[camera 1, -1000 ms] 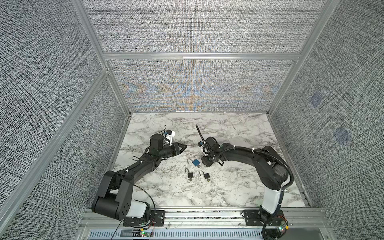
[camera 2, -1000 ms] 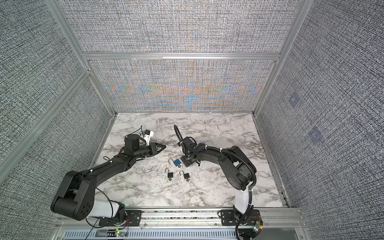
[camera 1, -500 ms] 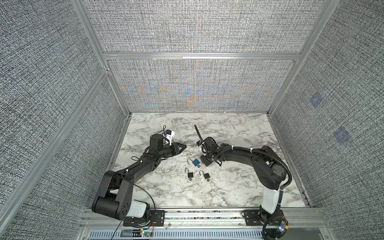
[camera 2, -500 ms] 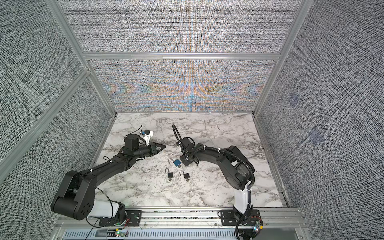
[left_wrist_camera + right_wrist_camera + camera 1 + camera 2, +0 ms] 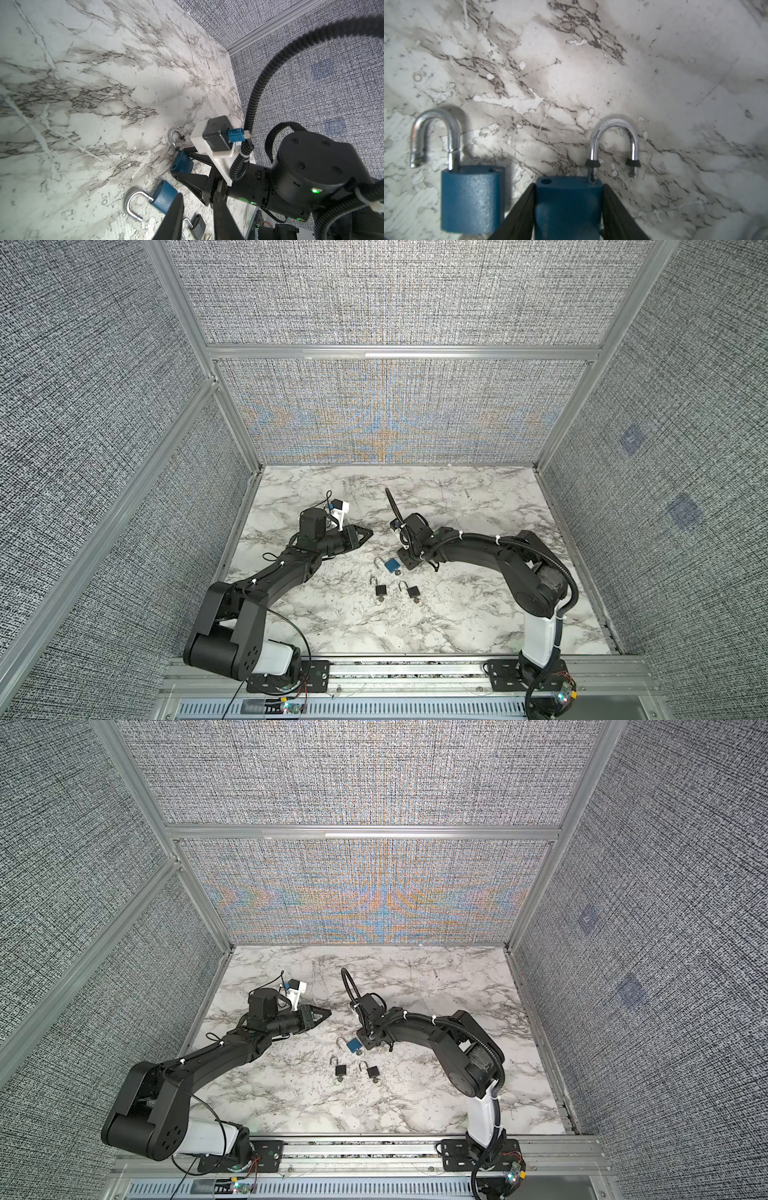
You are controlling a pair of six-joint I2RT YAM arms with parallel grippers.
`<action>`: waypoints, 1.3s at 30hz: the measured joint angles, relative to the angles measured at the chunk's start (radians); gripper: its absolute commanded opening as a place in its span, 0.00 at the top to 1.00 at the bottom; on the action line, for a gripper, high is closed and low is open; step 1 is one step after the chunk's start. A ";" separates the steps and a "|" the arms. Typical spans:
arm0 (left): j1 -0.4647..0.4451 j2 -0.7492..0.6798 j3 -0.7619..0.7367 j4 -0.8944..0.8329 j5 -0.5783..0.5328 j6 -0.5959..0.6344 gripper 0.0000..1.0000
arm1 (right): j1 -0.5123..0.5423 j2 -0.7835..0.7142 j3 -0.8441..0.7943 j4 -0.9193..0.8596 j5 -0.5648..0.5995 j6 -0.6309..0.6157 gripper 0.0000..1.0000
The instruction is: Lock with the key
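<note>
Fingers [image 5: 521,216] (R) clamp blue padlock [image 5: 568,207] on marble tbl [image 5: 591,72]; gray woven walls [image 5: 374,302].

The second large padlock [image 5: 568,203] sits just beside the first large padlock [image 5: 390,565] at its 3 o'clock, the left small padlock [image 5: 380,590] near at 7, the right small padlock [image 5: 413,592] at 5.

The blue padlock [image 5: 568,205] wears matt, grainy paint, its shackle [image 5: 614,124] polished chrome; marble-look tabletop [image 5: 591,62] lies smooth
</note>
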 measured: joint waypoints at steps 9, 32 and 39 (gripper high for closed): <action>0.001 0.000 0.055 -0.087 -0.013 0.043 0.72 | 0.002 -0.052 -0.033 -0.039 0.013 0.002 0.72; -0.149 0.196 0.155 -0.041 0.043 0.018 0.66 | 0.020 -0.396 -0.066 -0.159 -0.114 0.042 0.74; -0.181 0.249 0.199 0.035 0.101 -0.035 0.64 | 0.037 -0.402 -0.066 -0.185 -0.105 0.053 0.74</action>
